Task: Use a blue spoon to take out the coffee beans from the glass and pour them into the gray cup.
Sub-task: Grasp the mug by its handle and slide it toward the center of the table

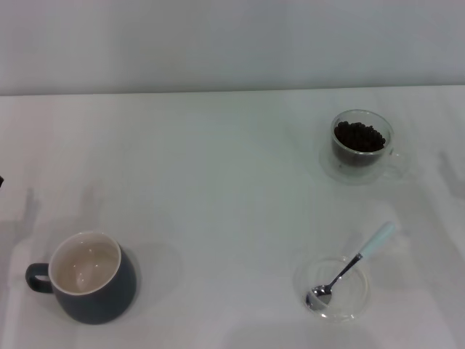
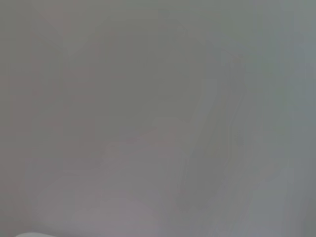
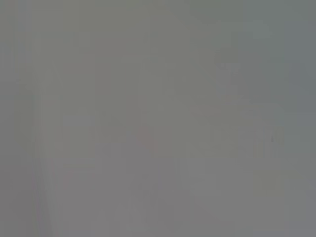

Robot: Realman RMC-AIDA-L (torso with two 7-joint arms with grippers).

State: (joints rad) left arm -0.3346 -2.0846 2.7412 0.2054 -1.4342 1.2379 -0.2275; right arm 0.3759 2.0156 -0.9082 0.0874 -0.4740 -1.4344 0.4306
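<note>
Two grippers out of view (state untellable), blue spoon (image 1: 352, 265) in the clear dish (image 1: 355, 302), untouched.

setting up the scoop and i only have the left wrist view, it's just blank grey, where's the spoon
Observer: The blue spoon lies with its bowl in a shallow clear dish, near right on the table.
Operator: and the beans
Observer: The coffee beans fill the glass, farther back on the right, beyond the dish.
Operator: where do they go
Observer: The gray cup stands upright near left, empty, handle pointing left.
Operator: any gripper near them
Observer: Neither gripper shows in any view.
</note>
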